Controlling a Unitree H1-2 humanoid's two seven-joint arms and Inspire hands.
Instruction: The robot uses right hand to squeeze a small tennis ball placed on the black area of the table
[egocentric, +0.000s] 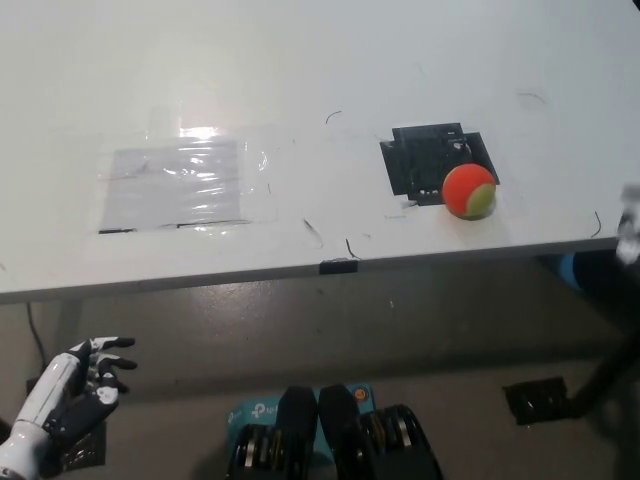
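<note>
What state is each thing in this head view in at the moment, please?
Tennis ball: resting on the black area's lower right edge, untouched.
Black area: flat on the table, partly covered by the ball.
Clear plastic sheet: lying flat, wrinkled.
Left hand: below the table edge, open, empty.
Right hand: partly in view at the far right edge.

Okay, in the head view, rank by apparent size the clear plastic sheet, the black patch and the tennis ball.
1. clear plastic sheet
2. black patch
3. tennis ball, sitting on the patch's lower right corner.
All lie on the table, at similar depth, so the order seems reliable.
</note>
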